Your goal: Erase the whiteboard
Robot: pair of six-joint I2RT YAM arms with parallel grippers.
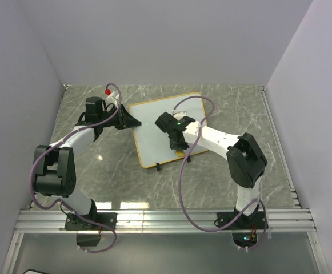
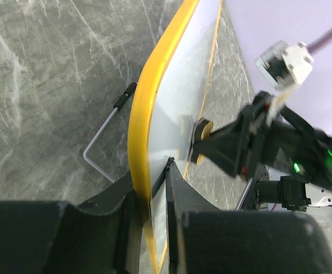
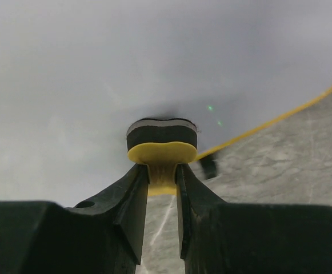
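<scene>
Whiteboard point(image 1: 151, 134) frame clamped by left gripper point(image 2: 151, 191), likely bracing it against sliding on bench point(image 1: 234, 108). Eraser point(image 3: 162, 140) pinched in right gripper point(image 3: 162, 177), felt pressed to board for wiping.

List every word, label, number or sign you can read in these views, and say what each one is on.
None: no view shows readable text.
The whiteboard, clamped at its edge by the left gripper, shows no writing where its surface is visible.
The eraser, held in the right gripper, bears no print.
The green light on the right arm is a lamp, not a sign.
</scene>
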